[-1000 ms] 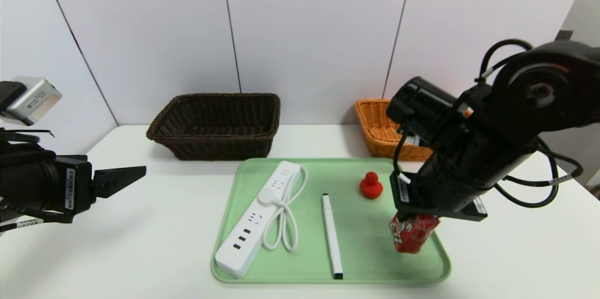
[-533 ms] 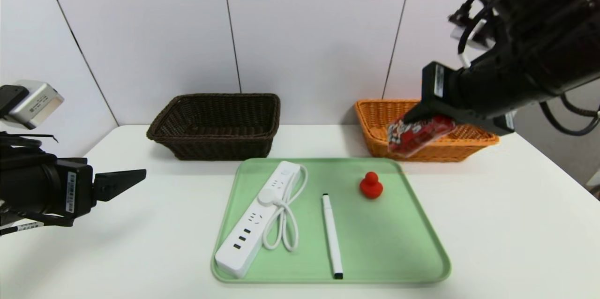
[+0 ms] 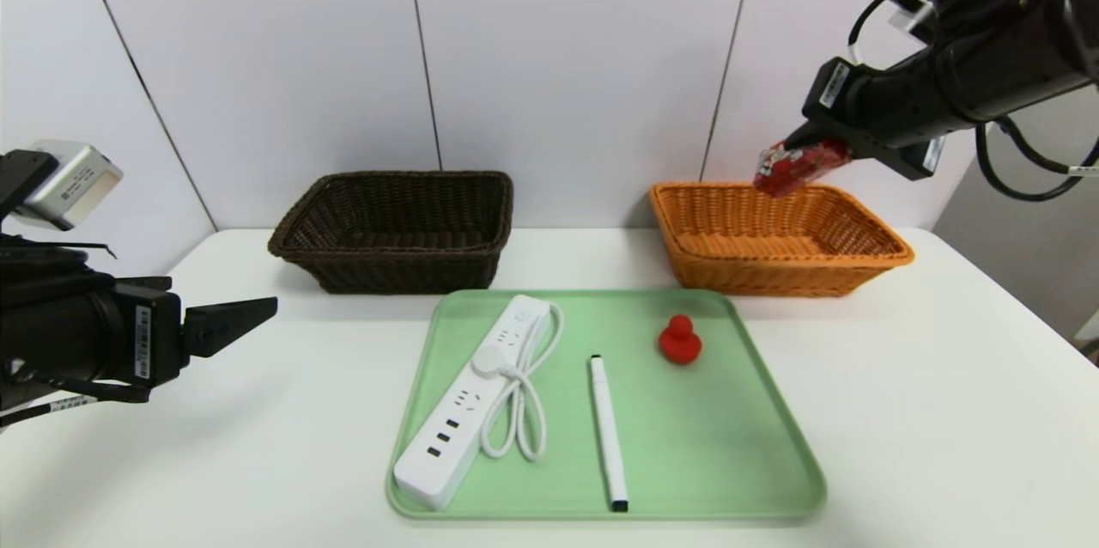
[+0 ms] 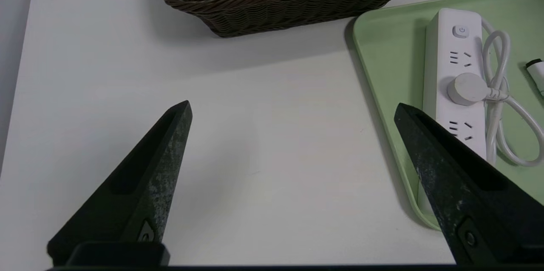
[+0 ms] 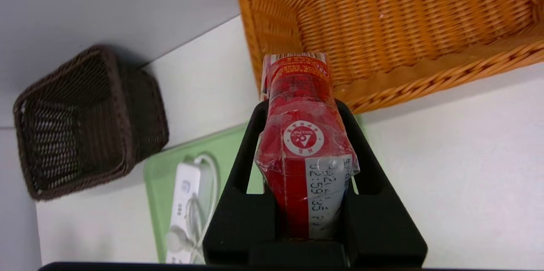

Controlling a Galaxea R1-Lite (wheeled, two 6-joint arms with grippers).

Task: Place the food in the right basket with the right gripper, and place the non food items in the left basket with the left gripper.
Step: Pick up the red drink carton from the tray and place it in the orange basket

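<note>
Spanning the area below both grippers, what is the largest item?

The white table (image 3: 283,445). The green tray (image 3: 687,445) lies on it, to the right of the left gripper (image 4: 293,104), and lower than the right gripper (image 5: 302,103) and to its left.

State the basket positions.

The dark brown basket (image 3: 403,273) is beyond the left gripper and to its right. The orange basket (image 3: 764,275) is below the right gripper.

State the condition of each gripper.

Left: jaws wide apart, nothing between them, raised beside the tray. Right: jaws closed against the sides of a packet, raised above the level of the orange basket.

Where are the loose items, in descending size?

The white power strip (image 3: 468,406), its cord (image 3: 518,411) looped on and beside it, lies on the tray, to the right of the left gripper. The red packet (image 5: 301,135) is tilted in the right gripper, apart from the orange basket. The white marker (image 3: 608,432) lies on the tray, to the right of the power strip and well below and left of the right gripper. The red knob-shaped item (image 3: 680,342) sits on the tray, also below and left of the right gripper, but nearer to it.
</note>
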